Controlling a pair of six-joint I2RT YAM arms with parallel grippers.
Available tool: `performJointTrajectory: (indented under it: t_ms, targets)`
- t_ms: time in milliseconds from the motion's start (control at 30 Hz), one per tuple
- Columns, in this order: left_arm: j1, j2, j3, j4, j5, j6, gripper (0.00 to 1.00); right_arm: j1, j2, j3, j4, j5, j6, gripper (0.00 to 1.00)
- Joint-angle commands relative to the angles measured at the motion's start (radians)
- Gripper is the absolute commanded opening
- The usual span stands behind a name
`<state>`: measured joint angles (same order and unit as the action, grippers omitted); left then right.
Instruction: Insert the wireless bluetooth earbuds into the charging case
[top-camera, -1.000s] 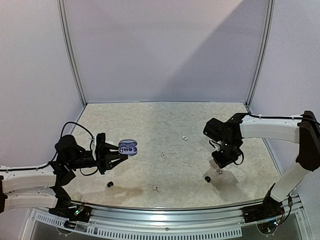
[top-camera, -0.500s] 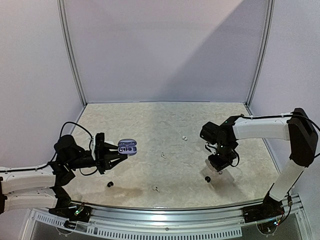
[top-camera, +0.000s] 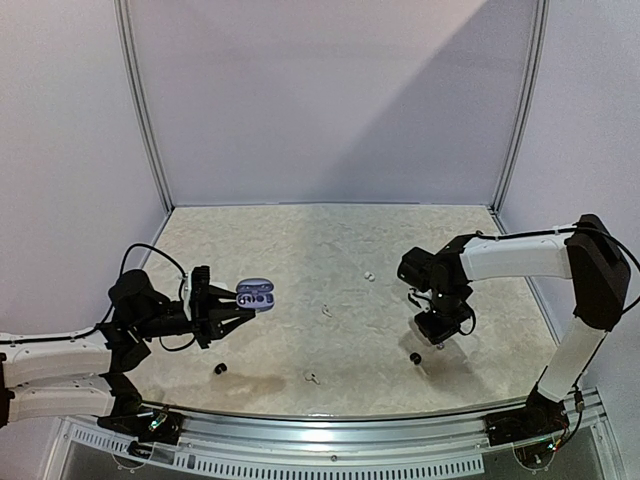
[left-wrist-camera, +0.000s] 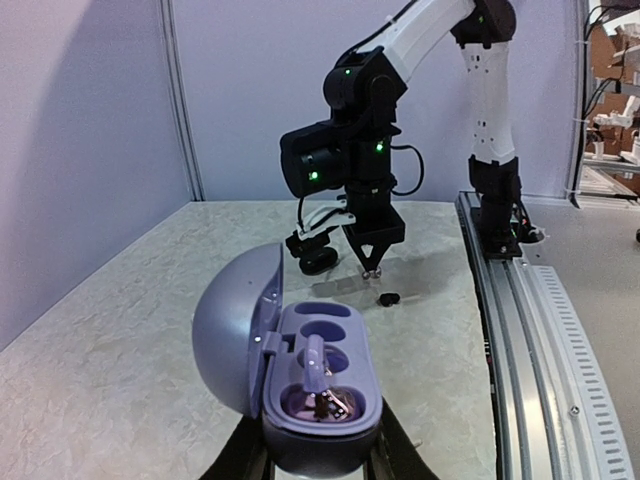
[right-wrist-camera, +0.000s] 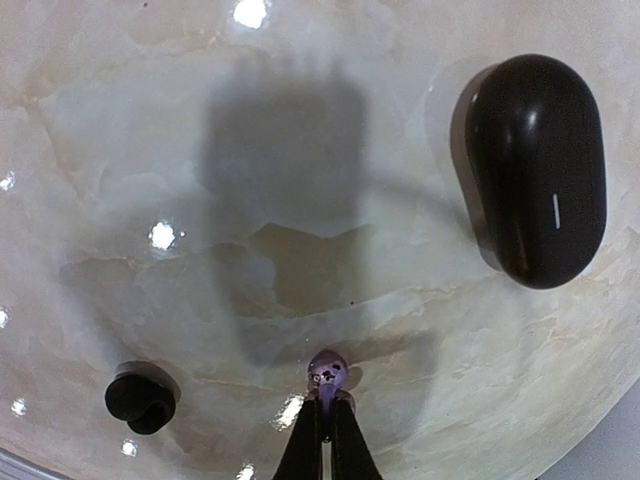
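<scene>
The left gripper (top-camera: 240, 303) holds the open purple case (left-wrist-camera: 315, 385) up off the table (top-camera: 300, 250), with its fingers closed on the bottom half. The right gripper (right-wrist-camera: 325, 410) hangs low over the table, pinched tight on 1 tiny purple earbud (right-wrist-camera: 327, 370). A closed black case (right-wrist-camera: 537, 170) and 1 black earbud (right-wrist-camera: 142, 397) lie nearby.

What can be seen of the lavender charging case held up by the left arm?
The charging case is a glossy lavender-grey pebble, seemingly plastic. Its domed lid is hinged open, standing upright on the left in the wrist view. The base faces up with four wells: the farther ones look empty, while the nearest holds a small purple piece with dark contacts, likely an earbud. The left gripper clamps the base from both sides and holds the case above the table, clear of it.
</scene>
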<state>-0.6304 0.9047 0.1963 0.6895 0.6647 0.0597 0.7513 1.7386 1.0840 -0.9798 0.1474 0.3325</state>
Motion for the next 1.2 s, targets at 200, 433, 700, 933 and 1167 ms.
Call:
performJointTrajectory:
  t_ms: [200, 433, 700, 933, 1167]
  targets:
    - [-0.014, 0.006, -0.005, -0.001, 0.005, 0.01, 0.0, -0.007, 0.003, 0.071, -0.071, 0.013, -0.04, 0.0]
    - [-0.012, 0.028, 0.015, 0.008, 0.133, 0.038, 0.0, 0.148, -0.14, 0.353, -0.045, -0.02, -0.245, 0.0]
    - [-0.014, 0.067, 0.07, -0.038, 0.255, 0.088, 0.0, 0.427, -0.143, 0.583, 0.115, -0.263, -0.602, 0.0]
    - [-0.029, 0.083, 0.095, -0.065, 0.28, 0.109, 0.0, 0.519, -0.024, 0.751, 0.114, -0.337, -0.758, 0.0]
    - [-0.035, 0.086, 0.111, -0.096, 0.29, 0.131, 0.0, 0.53, 0.075, 0.852, 0.074, -0.303, -0.849, 0.0]
